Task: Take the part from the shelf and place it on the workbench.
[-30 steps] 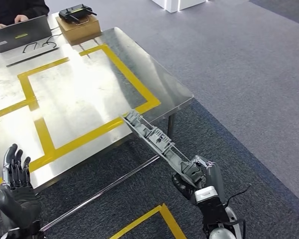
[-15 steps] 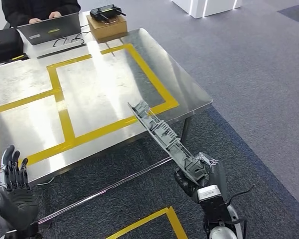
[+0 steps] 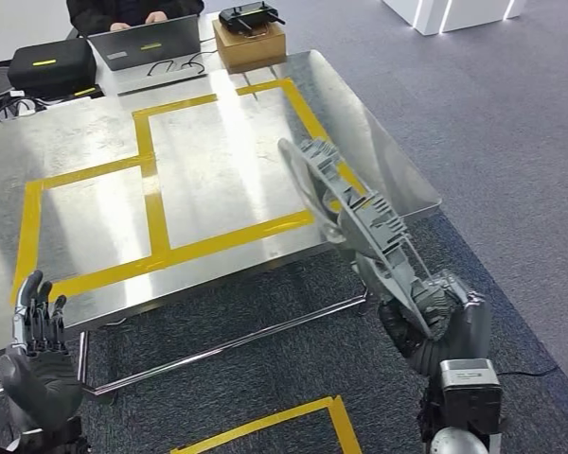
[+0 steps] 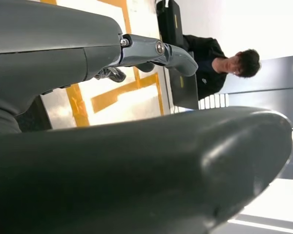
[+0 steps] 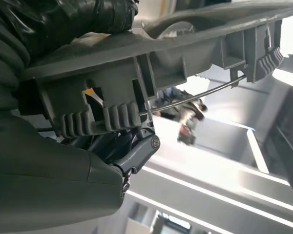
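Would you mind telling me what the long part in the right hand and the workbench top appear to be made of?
The long part looks like matte grey moulded plastic: ribs, clips and a thin wire along it. The workbench top seems to be brushed sheet metal, probably steel, given its bright glare and soft reflections, with yellow tape lines.

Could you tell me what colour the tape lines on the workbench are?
Yellow tape lines on the workbench, clearest in the head view.

The whole head view swings (the camera turns, not the furniture), so the workbench (image 3: 217,170) now sits more squarely ahead and the laptop (image 3: 144,42) comes further in. The right hand (image 3: 438,317) lifts the part (image 3: 360,222), whose far end now overlaps the bench further in from its edge.
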You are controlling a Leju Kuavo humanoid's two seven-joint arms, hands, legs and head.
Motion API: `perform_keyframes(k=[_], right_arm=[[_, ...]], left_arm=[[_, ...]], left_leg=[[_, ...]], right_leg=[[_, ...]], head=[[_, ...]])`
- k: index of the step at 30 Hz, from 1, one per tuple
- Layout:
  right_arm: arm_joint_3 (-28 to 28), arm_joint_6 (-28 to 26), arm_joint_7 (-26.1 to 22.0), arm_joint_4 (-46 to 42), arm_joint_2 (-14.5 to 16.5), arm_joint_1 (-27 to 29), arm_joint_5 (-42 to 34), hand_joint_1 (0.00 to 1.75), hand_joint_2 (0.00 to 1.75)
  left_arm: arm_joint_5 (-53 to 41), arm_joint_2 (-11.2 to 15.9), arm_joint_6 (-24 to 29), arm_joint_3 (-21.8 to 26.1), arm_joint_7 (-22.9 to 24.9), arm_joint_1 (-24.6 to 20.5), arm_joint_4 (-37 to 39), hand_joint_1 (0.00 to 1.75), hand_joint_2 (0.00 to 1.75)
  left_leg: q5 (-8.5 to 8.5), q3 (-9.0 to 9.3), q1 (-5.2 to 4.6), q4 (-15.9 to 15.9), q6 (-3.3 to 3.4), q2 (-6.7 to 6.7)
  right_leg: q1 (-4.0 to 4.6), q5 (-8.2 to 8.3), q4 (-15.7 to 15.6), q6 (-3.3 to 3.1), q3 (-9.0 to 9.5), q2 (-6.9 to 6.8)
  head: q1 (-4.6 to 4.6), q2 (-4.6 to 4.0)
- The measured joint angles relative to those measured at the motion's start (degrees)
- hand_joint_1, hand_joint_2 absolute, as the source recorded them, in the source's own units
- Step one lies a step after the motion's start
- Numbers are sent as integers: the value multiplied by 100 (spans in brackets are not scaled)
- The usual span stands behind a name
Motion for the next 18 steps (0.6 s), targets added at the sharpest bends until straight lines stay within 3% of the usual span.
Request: perform_keyframes(k=[2, 8, 10, 14, 18], right_arm=[[-25, -8, -6, -190, -5, -90, 130, 175, 175], [168, -191, -373, -458, -54, -154, 773, 175, 175], [279, -196, -403, -492, -68, -189, 891, 175, 175], [557, -46, -64, -511, -114, -489, 1336, 175, 175], [741, -22, 43, -513, -150, -726, 1438, 175, 175]], left_arm=[[-3, 8, -22, -31, 7, -6, 0, 0, 0], [-15, 15, -142, -64, -2, -16, 1, 0, 0], [-20, 15, -176, -69, -13, -18, 1, 0, 0], [-45, 18, -227, -93, -46, -37, 2, 0, 0], [-60, 24, -244, -103, -55, -45, 2, 0, 0]], left_leg=[[19, 3, 0, -15, 47, -4], [18, 15, 10, -37, 43, -3], [8, 14, 15, -43, -7, -3], [-14, 13, 32, -52, -174, -3], [-22, 11, 27, -49, -191, -6]], right_leg=[[12, 6, 1, -13, -3, -1], [39, -24, 8, -66, -1, 5], [44, -35, 9, -82, 0, 0], [48, -47, 11, -93, -2, -5], [44, -50, 1, -89, 12, -16]], head=[[-5, 0], [-8, 0], [-7, 0], [-6, 0], [-3, 0]])
